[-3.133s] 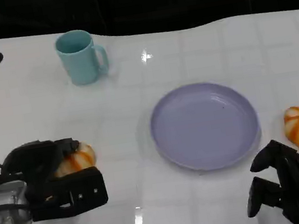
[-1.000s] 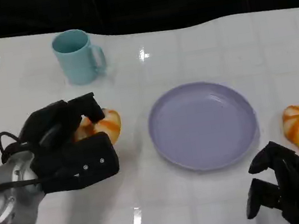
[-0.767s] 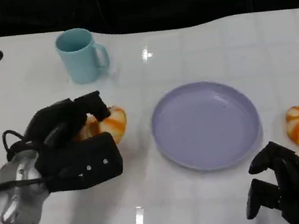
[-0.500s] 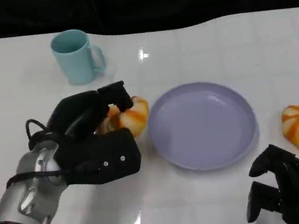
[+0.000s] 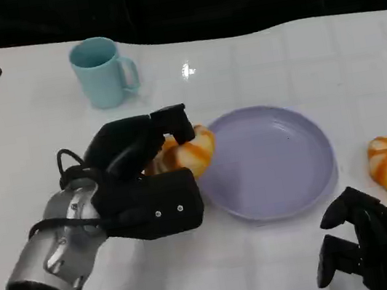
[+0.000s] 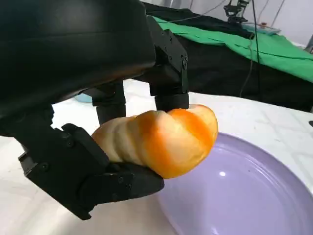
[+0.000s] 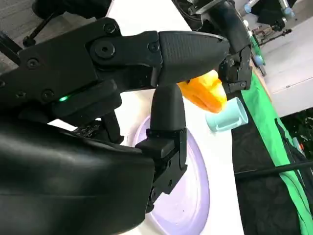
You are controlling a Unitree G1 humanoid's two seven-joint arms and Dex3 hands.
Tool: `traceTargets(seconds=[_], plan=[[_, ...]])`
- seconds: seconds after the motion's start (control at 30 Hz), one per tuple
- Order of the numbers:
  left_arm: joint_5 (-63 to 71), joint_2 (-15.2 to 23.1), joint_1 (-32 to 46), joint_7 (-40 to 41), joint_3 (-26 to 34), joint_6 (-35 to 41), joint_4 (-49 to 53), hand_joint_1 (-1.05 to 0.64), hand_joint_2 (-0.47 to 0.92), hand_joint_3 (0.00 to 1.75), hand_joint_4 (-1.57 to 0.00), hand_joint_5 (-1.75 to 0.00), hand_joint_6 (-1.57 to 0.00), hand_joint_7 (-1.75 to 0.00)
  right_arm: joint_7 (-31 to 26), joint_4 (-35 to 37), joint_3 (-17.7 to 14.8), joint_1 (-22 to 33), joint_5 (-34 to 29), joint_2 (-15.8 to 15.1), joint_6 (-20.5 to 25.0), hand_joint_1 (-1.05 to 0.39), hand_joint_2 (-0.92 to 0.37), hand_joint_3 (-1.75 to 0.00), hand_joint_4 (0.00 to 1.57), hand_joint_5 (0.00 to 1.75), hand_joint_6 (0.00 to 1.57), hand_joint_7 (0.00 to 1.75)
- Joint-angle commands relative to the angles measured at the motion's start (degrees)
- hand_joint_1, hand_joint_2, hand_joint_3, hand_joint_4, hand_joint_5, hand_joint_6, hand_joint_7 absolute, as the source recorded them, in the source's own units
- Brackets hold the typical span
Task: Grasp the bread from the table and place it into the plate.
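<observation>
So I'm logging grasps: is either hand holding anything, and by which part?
The left hand holds a bread, fingers above and below its rear half. The right hand holds nothing.

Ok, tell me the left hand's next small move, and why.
Probably carry on a little toward the plate's middle before letting go: the left hand grips the bread right at the near rim, barely overlapping it, so a release here might drop it on the edge.

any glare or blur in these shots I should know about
Head view: bright glare spots on the white table, picture slightly soft. Left wrist view: bread sharp, a small highlight on the plate. Right wrist view: the right hand looms close, background soft.
</observation>
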Motion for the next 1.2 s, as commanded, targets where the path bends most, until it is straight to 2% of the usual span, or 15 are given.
traceTargets(seconds=[0.03,0.3,0.43,0.73,0.83,0.87,0.93,1.07,1.1,1.13,1.17,1.2], plan=[[0.84,-0.46,-1.79,1.47,-0.82,-1.66,1.30,-0.29,0.65,0.92,-0.84,-1.75,-0.67,-1.75,-0.09,-0.77,0.01,0.27,0.21,0.05,-0.59,-0.54,-0.92,-0.42,0.71,1.75,0.45,1.70],[3.31,-3.36,-4.30,4.87,-2.99,-2.83,4.17,-0.28,0.67,0.92,-0.89,-1.75,-0.68,-1.75,0.29,-1.00,0.00,0.50,0.55,-0.06,-0.37,-0.52,-0.92,-0.45,0.70,1.75,0.43,1.71],[4.74,-4.69,-5.72,6.53,-4.13,-2.79,5.87,-0.27,0.62,0.92,-0.91,-1.75,-0.68,-1.75,0.36,-1.02,0.03,0.65,0.50,-0.02,-0.54,-0.52,-0.92,-0.45,0.70,1.75,0.42,1.71],[6.44,-8.10,-9.20,7.54,-6.56,-1.52,10.85,-0.27,0.62,0.84,-0.88,-1.75,-0.63,-1.75,0.37,-1.66,0.27,1.03,0.50,-0.11,-0.21,-0.51,-0.92,-0.46,0.70,1.75,0.42,1.71],[6.91,-8.87,-10.06,7.77,-7.16,-1.26,12.22,-0.29,0.64,0.76,-0.87,-1.75,-0.62,-1.75,0.89,-1.69,0.30,1.14,0.72,-0.21,-0.44,-0.51,-0.92,-0.49,0.69,1.75,0.40,1.72],[7.10,-9.24,-10.38,8.02,-7.43,-1.27,12.81,-0.30,0.67,0.67,-0.85,-1.75,-0.63,-1.65,1.13,-1.70,0.24,1.10,0.99,-0.28,-0.29,-0.51,-0.92,-0.52,0.69,1.75,0.40,1.73],[7.60,-9.74,-10.97,8.88,-7.98,-1.58,13.95,-0.30,0.73,0.53,-0.86,-1.75,-0.62,-1.72,1.76,-1.61,0.07,0.97,1.60,-0.42,0.01,-0.51,-0.92,-0.55,0.69,1.75,0.39,1.74],[7.71,-9.90,-11.37,9.54,-8.24,-1.94,14.83,-0.30,0.75,0.49,-0.87,-1.75,-0.61,-1.74,1.99,-1.55,0.00,0.92,1.89,-0.52,0.09,-0.51,-0.92,-0.56,0.69,1.75,0.39,1.75],[8.02,-10.35,-11.92,9.94,-8.65,-2.22,15.77,-0.32,0.75,0.48,-0.86,-1.75,-0.61,-1.67,2.29,-1.04,-0.03,0.74,1.92,-0.41,-0.39,-0.52,-0.92,-0.56,0.70,1.75,0.40,1.75],[8.25,-10.69,-12.36,10.26,-8.97,-2.45,16.52,-0.35,0.78,0.43,-0.85,-1.75,-0.65,-1.46,2.53,-0.66,-0.06,0.61,1.93,-0.33,-0.74,-0.53,-0.91,-0.55,0.73,1.75,0.44,1.75],[8.16,-11.07,-12.84,10.33,-9.18,-2.84,17.52,-0.36,0.80,0.39,-0.85,-1.75,-0.67,-1.35,2.73,-0.32,-0.10,0.44,1.94,-0.31,-0.96,-0.54,-0.91,-0.55,0.74,1.75,0.45,1.75],[7.79,-11.33,-13.26,10.02,-9.25,-3.27,18.41,-0.36,0.82,0.34,-0.82,-1.75,-0.69,-1.32,2.83,-0.14,-0.14,0.34,1.96,-0.29,-0.98,-0.54,-0.91,-0.54,0.76,1.75,0.47,1.75]])
